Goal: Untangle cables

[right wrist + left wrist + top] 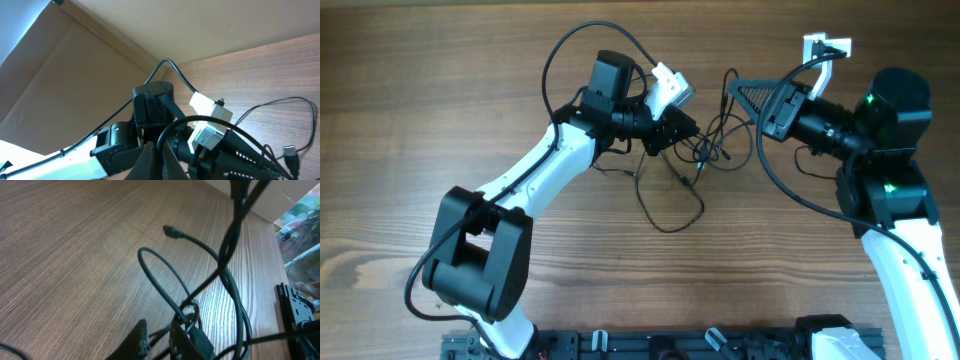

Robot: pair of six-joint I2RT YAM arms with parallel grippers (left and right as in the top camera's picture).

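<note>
Cables (705,150), wooden table (420,100), perhaps cardboard wall (75,65)

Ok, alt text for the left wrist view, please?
Dark cables loop and cross over a wooden table, one ending in a free plug. The left gripper shows at the bottom edge, against the tangle.

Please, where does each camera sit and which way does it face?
Overhead: above the table, facing down; left arm and right arm show.
Left wrist: low over the table, facing along the cables; own fingers at bottom.
Right wrist: facing sideways at the left arm and a cardboard wall; own fingers at bottom.
Shared: overhead and right wrist show the left arm.
</note>
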